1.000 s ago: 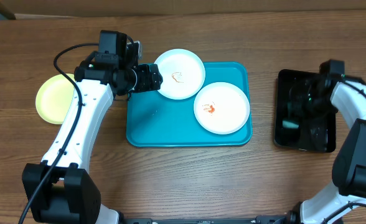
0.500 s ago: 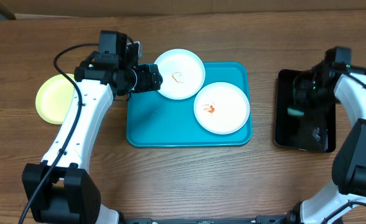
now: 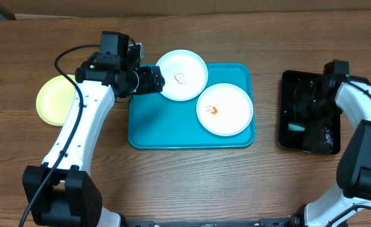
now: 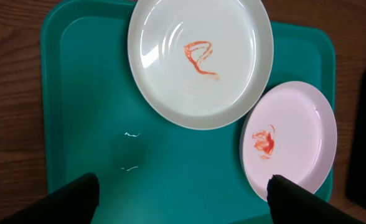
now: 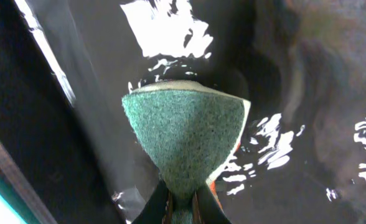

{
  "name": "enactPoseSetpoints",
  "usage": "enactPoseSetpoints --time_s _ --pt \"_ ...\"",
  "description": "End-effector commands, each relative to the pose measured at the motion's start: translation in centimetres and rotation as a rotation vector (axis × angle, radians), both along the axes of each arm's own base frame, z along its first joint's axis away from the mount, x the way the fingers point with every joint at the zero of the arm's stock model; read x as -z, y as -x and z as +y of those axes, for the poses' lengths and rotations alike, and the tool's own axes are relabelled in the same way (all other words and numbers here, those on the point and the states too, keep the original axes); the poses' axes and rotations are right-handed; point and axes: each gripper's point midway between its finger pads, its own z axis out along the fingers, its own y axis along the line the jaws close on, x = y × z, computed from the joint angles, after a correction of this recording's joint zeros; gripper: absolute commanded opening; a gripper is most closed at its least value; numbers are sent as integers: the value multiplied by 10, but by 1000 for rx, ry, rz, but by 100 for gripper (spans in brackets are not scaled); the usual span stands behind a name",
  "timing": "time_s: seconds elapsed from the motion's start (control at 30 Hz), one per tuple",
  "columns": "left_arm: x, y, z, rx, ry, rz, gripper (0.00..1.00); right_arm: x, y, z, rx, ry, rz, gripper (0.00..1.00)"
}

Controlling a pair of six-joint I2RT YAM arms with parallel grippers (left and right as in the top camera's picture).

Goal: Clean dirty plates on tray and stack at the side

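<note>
Your left gripper (image 4: 183, 180) is released: in the left wrist view its 2 fingers stand spread at the lower left and lower right corners, with only bare turquoise between them. In the overhead view it sits over the upper left part of the tray (image 3: 154, 126), just beside the left edge of the upper white plate (image 3: 182, 75).

That plate lies at the tray's upper left, with its far edge overhanging the top rim, and it carries a thin orange-red squiggle in its centre. The lower white plate (image 3: 224, 109) lies fully inside the tray at centre right, just beside the first plate's lower right rim. It has a denser orange-red smear in the middle. The yellow-green plate (image 3: 54, 99) sits off the tray on the table (image 3: 192, 183) at the left of the frame, well apart from the other 2 and partly hidden by your left arm. No smear shows on its visible part.

Your right gripper (image 5: 182, 208) is clenched on a green sponge (image 5: 183, 137), pinched at its narrow end so that it fans out wide. It hangs over the glossy black tray (image 3: 289, 82) at the right of the frame. The wrist view is too close to tell whether the sponge touches that tray's surface.
</note>
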Motion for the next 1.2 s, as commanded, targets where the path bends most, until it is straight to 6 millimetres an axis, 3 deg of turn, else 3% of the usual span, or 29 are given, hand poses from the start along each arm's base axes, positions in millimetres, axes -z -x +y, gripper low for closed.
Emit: enactPoseSetpoints --time_s 0.0,0.07,0.17,0.27,0.37,0.47,0.67,0.73,0.83,1.03,1.17 --pt "-1 0 -3 1 4 3 87 -33 -31 -3 0 5 -91 4" --pt "-1 0 -3 1 4 3 87 -32 -34 -7 1 23 -101 4" --pt "-1 -1 -3 1 4 2 87 -8 -30 -16 49 79 -98 4" --pt "-1 -1 -3 1 3 2 87 23 -15 -12 85 66 -79 4" --pt "-1 -1 -3 1 3 2 87 42 -1 -7 84 55 -63 4" --pt "-1 -1 -3 1 3 2 87 39 -1 -6 83 47 -56 4" --pt "-1 0 -3 7 0 2 87 -9 -26 -11 82 47 -75 4" --pt "-1 0 -3 7 0 2 87 -15 -28 -12 82 47 -75 4" --pt "-1 0 -3 7 0 1 87 1 -19 -10 82 43 -50 4" --pt "-1 0 -3 7 0 0 87 53 7 -1 103 18 0 4" --pt "-1 0 -3 8 0 2 87 50 4 7 101 -37 -5 4"
